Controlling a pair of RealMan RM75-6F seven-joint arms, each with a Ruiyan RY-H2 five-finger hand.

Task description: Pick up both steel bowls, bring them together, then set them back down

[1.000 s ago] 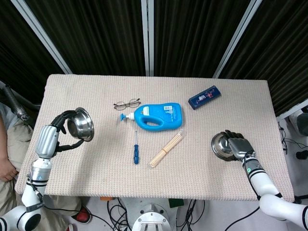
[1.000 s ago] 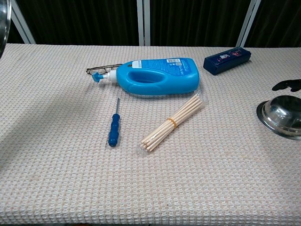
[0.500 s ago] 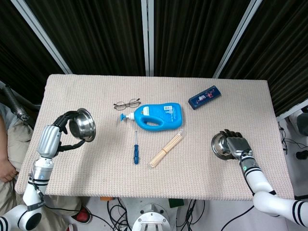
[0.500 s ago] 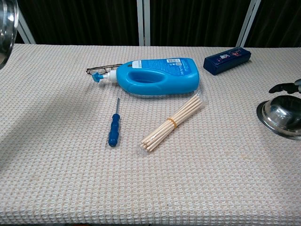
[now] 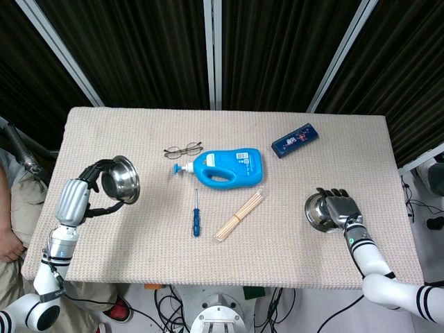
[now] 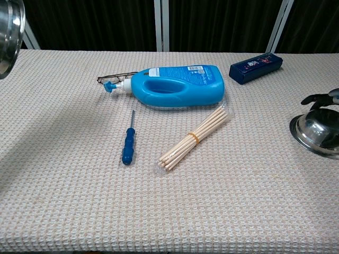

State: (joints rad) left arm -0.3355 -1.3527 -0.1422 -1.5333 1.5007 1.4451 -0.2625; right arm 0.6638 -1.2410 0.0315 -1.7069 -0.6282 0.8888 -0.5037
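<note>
My left hand [image 5: 84,189] grips a steel bowl [image 5: 122,179] by its rim and holds it tilted on edge above the table's left side. In the chest view only part of this bowl [image 6: 8,32] shows, at the top left corner. The second steel bowl [image 5: 316,211] is at the right of the table, upside down, at table level. My right hand [image 5: 341,208] lies over its right part, with fingers hooked over the rim. In the chest view that bowl [image 6: 317,133] shows at the right edge with dark fingertips [image 6: 318,99] above it.
Between the bowls lie a blue detergent bottle [image 5: 222,166], glasses [image 5: 182,149], a blue screwdriver [image 5: 196,214] and a bundle of wooden sticks [image 5: 240,216]. A dark blue box [image 5: 295,139] sits at the back right. The beige mat [image 5: 208,257] covers the table.
The left hand still holds its bowl and has barely moved. The right hand has closed further over the right bowl, which still lies upside down.
</note>
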